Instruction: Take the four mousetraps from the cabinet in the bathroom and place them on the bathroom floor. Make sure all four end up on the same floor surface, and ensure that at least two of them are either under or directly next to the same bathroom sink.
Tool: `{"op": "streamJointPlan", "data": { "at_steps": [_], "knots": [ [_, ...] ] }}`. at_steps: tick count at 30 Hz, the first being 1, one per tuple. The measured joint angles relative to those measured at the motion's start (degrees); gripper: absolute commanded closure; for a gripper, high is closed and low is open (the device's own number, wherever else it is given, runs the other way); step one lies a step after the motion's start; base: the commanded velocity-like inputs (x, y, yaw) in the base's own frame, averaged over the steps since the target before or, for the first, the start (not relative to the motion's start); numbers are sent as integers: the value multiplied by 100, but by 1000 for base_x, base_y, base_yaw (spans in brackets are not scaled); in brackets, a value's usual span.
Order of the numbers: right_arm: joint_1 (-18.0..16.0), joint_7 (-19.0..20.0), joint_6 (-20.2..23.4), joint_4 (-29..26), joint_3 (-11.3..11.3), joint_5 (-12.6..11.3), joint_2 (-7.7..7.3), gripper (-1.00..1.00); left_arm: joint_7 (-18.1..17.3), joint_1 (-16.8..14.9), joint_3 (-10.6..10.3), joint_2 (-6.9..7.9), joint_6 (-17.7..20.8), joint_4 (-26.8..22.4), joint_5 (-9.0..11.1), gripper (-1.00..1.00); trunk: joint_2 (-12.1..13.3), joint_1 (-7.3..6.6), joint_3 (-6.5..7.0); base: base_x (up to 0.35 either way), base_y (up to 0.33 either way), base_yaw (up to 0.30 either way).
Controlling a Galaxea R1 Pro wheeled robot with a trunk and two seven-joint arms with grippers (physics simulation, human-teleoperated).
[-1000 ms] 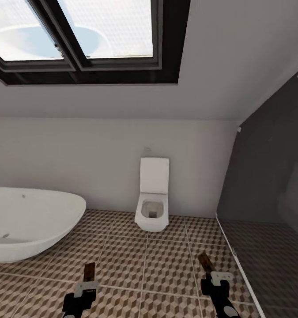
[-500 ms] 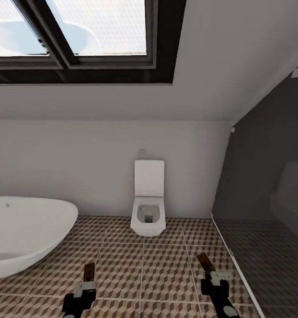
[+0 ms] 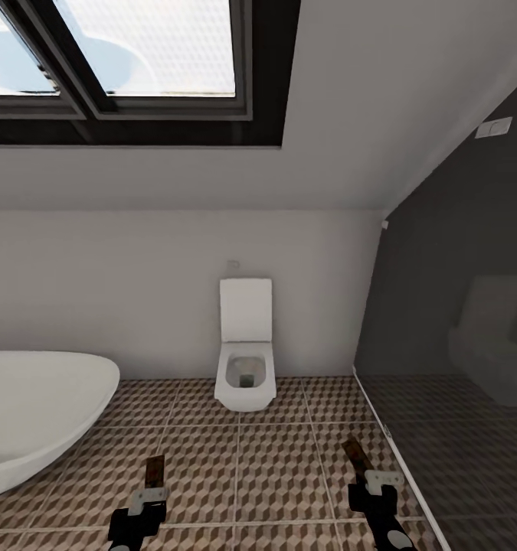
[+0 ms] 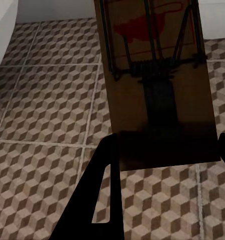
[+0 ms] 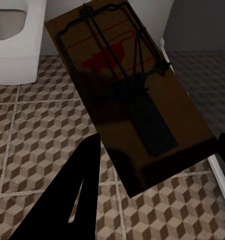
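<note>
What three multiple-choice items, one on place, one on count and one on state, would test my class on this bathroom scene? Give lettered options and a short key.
1. Where does the toilet stand?
A. Against the back wall, between the bathtub and the dark shower glass
B. Inside the bathtub
C. Under the skylight frame, on the ceiling

2. How many mousetraps is the robot carrying?
A. None
B. Two
C. Four

3. What state is the left gripper in?
A. Open, empty
B. Shut on a mousetrap
C. Resting on the floor

Key: 1 A, the head view shows the toilet at the wall, tub on one side and glass on the other. 2 B, the left mousetrap and the right mousetrap each sit in one gripper; the right gripper holds the second. 3 B, the board sits between its jaws above the bathroom floor.
</note>
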Motion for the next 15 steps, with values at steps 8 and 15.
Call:
{"op": "streamJointPlan", "data": {
  "at_steps": [8,15],
  "knots": [
    [-2,-6,0,1,0,7,15,100,0,0,-2,-2,-1,0,2,100,0,0,2,0,0,47],
    [-1,-5,-1,2,-1,7,15,100,0,0,-4,-2,-2,1,3,100,0,0,28,0,0,203]
  ]
}}
